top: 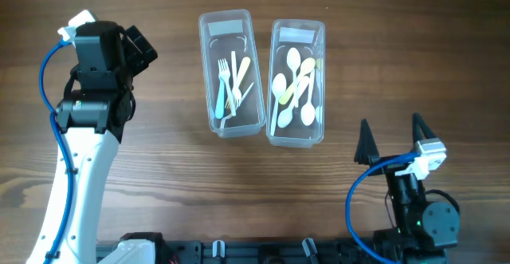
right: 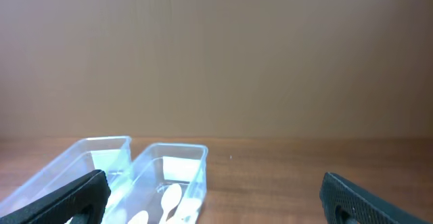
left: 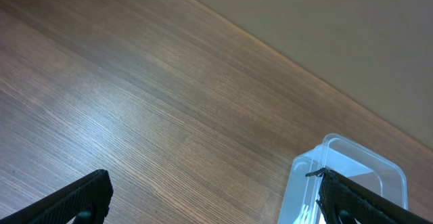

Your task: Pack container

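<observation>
Right gripper (top: 390, 122) sits raised at the near edge of the table (top: 175, 176), its black fingers spread wide apart with nothing between them. From it, the spoon container (top: 322, 80) lies ahead and slightly to its left, the long axis running away from the fingers rather than across them. The right wrist view shows its far short wall at the lower left. The left gripper (top: 143, 47) is also parted and empty. The fork container (top: 203, 65) lies ahead of it and off to its right, entering the left wrist view only at the lower right corner (left: 352, 158). Spoons (top: 295, 88) and forks (top: 229, 80) lie inside their tubs, and no loose cutlery shows on the wood. The right arm seems nearer the spoon tub, the left nearer the fork tub.
</observation>
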`<action>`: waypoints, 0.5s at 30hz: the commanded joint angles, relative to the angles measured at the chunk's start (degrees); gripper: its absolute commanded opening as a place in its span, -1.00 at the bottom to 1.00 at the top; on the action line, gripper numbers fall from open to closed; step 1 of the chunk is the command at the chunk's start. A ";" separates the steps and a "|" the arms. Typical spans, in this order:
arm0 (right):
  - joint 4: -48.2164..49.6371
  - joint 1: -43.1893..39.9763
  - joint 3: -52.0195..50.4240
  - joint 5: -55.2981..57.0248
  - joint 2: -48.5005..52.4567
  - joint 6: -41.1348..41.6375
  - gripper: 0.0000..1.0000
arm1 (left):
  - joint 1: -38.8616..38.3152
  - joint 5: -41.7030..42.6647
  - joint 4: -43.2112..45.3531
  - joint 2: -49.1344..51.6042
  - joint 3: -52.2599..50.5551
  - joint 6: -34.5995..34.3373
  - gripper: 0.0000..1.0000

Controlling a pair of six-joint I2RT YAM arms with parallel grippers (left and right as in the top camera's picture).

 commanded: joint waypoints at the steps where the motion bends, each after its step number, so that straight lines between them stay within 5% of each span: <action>1: 0.94 -0.22 -2.49 -0.87 -2.38 -1.49 0.99 | 0.31 -0.70 0.13 0.11 0.44 0.90 1.00; 15: 4.04 -4.79 -9.97 -5.68 -2.49 -2.80 1.00 | 0.31 -0.70 0.13 0.11 0.44 0.90 0.99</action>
